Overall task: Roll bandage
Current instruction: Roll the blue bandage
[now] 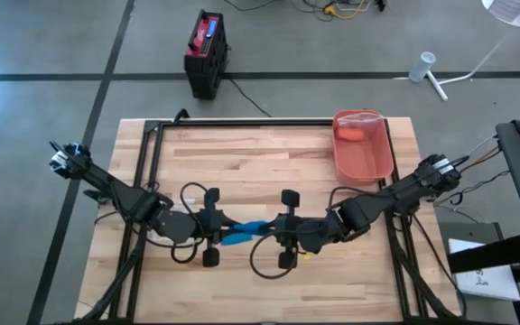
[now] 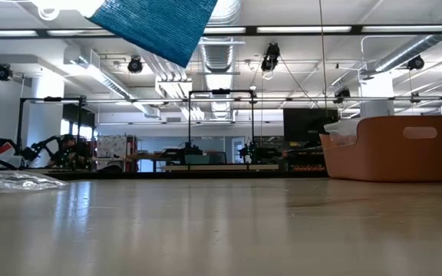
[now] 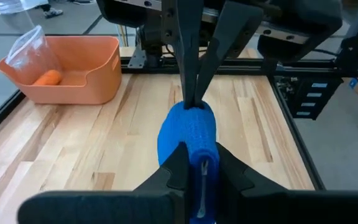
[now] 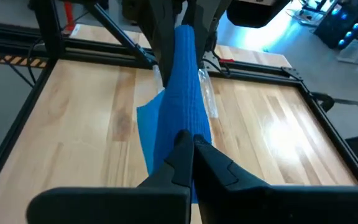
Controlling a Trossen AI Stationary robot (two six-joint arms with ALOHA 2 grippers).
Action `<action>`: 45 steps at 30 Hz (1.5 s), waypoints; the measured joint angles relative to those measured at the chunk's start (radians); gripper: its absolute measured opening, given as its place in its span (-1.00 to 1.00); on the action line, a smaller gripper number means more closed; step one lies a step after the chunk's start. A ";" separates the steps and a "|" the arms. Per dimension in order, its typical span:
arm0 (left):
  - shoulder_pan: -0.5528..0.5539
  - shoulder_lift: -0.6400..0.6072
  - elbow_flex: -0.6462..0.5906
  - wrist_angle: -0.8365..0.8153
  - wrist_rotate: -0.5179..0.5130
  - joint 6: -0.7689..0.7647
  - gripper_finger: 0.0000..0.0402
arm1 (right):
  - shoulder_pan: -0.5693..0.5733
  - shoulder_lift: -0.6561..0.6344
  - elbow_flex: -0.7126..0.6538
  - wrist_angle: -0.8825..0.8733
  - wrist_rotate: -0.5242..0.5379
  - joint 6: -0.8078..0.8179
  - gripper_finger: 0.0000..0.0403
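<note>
A blue bandage (image 1: 247,229) is held in the air between my two grippers over the near middle of the table. My left gripper (image 1: 227,236) is shut on its left end and my right gripper (image 1: 271,228) is shut on its right end. In the left wrist view the bandage (image 3: 188,130) looks like a thick bunched tube. In the right wrist view it (image 4: 182,87) runs as a long strip with a loose flap (image 4: 146,127) hanging to one side. The low view shows only a corner of it (image 2: 156,23) high above the table top. My left gripper pinches the bandage's left end (image 3: 194,149) between its two fingers, coming level from the table's left, along the bandage. The bandage is lifted clear of the table. One layer or several, I cannot tell. My right gripper pinches the bandage's right end (image 4: 182,127) between its two fingers, coming level from the table's right, along the strip. The strip stretches straight to the other gripper, clear of the table, with the flap hanging loose.
An orange bin (image 1: 368,155) stands at the table's far right, holding an orange object (image 1: 352,135) and a clear bag. Clear plastic (image 2: 14,181) lies on the table in the low view. A black frame (image 1: 152,135) borders the table top.
</note>
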 joint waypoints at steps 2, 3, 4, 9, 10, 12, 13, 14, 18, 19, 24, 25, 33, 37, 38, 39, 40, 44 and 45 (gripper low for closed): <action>0.000 -0.001 0.000 0.005 -0.001 -0.017 -0.88 | 0.004 -0.007 0.001 -0.003 -0.001 -0.017 -1.00; 0.000 -0.001 0.000 0.009 -0.005 -0.035 -0.88 | 0.006 -0.011 0.001 -0.004 -0.001 -0.032 -1.00; 0.000 -0.001 0.001 0.012 -0.013 -0.057 -0.88 | 0.011 -0.017 0.001 -0.005 0.003 -0.052 -1.00; 0.015 0.006 0.001 0.040 -0.087 -0.294 -0.87 | 0.081 -0.047 -0.003 0.044 0.186 -0.270 -0.99; 0.021 0.009 -0.005 0.039 -0.107 -0.368 -0.87 | 0.105 -0.048 -0.004 0.081 0.231 -0.344 -0.99; 0.039 0.019 -0.018 0.031 -0.114 -0.468 -0.88 | 0.150 -0.046 -0.006 0.160 0.305 -0.484 -0.99; 0.045 0.023 -0.026 0.031 -0.113 -0.494 -0.88 | 0.165 -0.042 -0.008 0.205 0.326 -0.531 -0.99; 0.052 0.024 -0.036 0.037 -0.113 -0.513 -0.88 | 0.174 -0.037 -0.014 0.236 0.330 -0.560 -0.99; 0.066 0.014 -0.059 0.167 -0.104 -0.525 -0.86 | 0.180 0.014 -0.041 0.245 0.337 -0.541 -0.99; 0.066 0.013 -0.060 0.191 -0.104 -0.523 -0.86 | 0.175 0.026 -0.047 0.242 0.340 -0.523 -0.99; 0.063 0.013 -0.061 0.306 -0.102 -0.455 -0.87 | 0.153 0.066 -0.049 0.250 0.536 -0.456 -0.99; 0.062 0.013 -0.061 0.319 -0.101 -0.429 -0.88 | 0.146 0.070 -0.049 0.245 0.570 -0.432 -0.99; 0.054 0.012 -0.065 0.363 -0.058 -0.288 -0.87 | 0.113 0.032 -0.049 0.251 0.549 -0.308 -0.99; 0.050 0.008 -0.071 0.365 -0.037 -0.245 -0.89 | 0.114 -0.004 -0.049 0.291 0.492 -0.274 -0.99; 0.048 0.008 -0.072 0.369 -0.026 -0.227 -0.89 | 0.115 -0.014 -0.049 0.290 0.485 -0.243 -0.99; 0.045 0.008 -0.073 0.373 -0.018 -0.211 -0.89 | 0.116 -0.025 -0.049 0.285 0.477 -0.211 -0.99; 0.040 0.008 -0.074 0.375 -0.014 -0.195 -0.88 | 0.116 -0.036 -0.050 0.281 0.466 -0.177 -0.99; 0.019 0.009 -0.079 0.371 -0.011 -0.156 -0.87 | 0.123 -0.066 -0.051 0.288 0.422 -0.100 -0.99; 0.015 0.009 -0.081 0.371 -0.006 -0.156 -0.88 | 0.129 -0.067 -0.051 0.295 0.422 -0.088 -0.99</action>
